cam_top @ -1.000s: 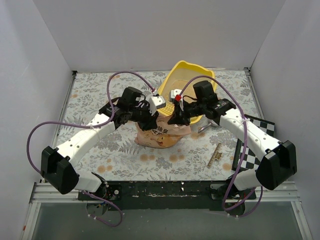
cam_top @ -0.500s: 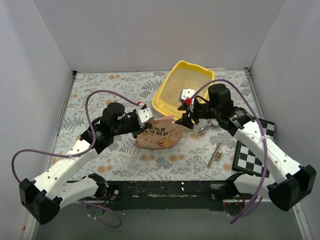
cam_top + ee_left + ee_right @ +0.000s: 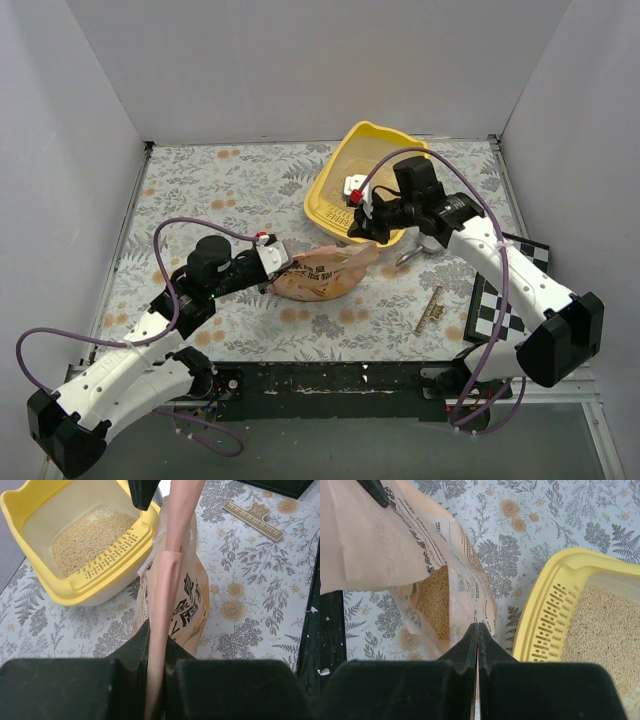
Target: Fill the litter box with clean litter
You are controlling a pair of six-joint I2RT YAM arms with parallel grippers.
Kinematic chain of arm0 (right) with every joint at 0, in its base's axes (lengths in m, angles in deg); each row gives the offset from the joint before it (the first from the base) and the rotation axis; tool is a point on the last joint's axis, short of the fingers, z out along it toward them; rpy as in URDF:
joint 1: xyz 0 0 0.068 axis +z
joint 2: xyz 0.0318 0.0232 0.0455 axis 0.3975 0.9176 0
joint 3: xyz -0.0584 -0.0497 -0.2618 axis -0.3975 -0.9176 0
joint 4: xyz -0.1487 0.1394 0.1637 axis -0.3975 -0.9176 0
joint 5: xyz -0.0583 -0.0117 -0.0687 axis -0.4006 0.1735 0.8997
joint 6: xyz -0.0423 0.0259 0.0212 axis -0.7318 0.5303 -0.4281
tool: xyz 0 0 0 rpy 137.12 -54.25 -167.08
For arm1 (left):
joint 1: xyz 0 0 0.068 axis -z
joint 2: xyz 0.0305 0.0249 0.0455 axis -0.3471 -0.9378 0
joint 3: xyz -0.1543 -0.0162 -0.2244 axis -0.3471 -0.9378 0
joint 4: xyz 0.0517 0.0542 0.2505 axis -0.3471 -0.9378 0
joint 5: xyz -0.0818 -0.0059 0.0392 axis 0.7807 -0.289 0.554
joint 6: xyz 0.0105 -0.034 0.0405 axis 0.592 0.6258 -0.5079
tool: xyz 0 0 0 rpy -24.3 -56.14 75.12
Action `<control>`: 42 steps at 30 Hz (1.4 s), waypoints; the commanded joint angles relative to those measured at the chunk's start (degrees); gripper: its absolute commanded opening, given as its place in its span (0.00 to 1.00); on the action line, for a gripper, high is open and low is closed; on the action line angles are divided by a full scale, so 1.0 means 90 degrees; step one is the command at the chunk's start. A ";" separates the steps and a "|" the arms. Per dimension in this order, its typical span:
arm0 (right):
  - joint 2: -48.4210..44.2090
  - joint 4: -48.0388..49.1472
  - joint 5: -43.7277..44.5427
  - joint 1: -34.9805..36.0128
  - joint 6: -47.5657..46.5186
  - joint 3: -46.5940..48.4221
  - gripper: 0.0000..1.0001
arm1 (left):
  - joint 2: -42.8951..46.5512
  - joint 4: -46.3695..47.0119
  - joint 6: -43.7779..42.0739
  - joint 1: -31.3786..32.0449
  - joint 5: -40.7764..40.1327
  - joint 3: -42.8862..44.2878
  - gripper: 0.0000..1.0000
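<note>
Beside the part-filled litter box (image 3: 372, 131), our left gripper (image 3: 285, 262) clamps the bag (image 3: 325, 278) (more clean litter (image 3: 435, 599) inside).

Bright even overhead light, soft shadows, wrist views' near edges dark, perhaps slightly blurred
</note>
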 commanded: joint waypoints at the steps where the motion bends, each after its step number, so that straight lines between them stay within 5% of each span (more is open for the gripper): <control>1: 0.0414 -0.0541 -0.0510 0.0011 -0.0146 0.0831 0.01 | 0.0231 0.0609 0.0088 0.0021 0.0026 -0.0078 0.00; 29: 0.0913 -0.2026 -0.1154 0.0821 -0.0527 0.0852 0.01 | 0.0583 0.1039 0.0195 0.0031 -0.0180 -0.0518 0.00; 37: 0.1020 -0.2007 -0.0755 0.1260 -0.0294 0.0530 0.01 | 0.0554 0.1059 0.0215 0.0041 -0.0092 -0.0440 0.00; 42: 0.1030 -0.1072 -0.0306 0.1466 0.0263 0.0120 0.01 | 0.0476 0.1078 0.0302 0.0041 -0.0004 -0.0401 0.00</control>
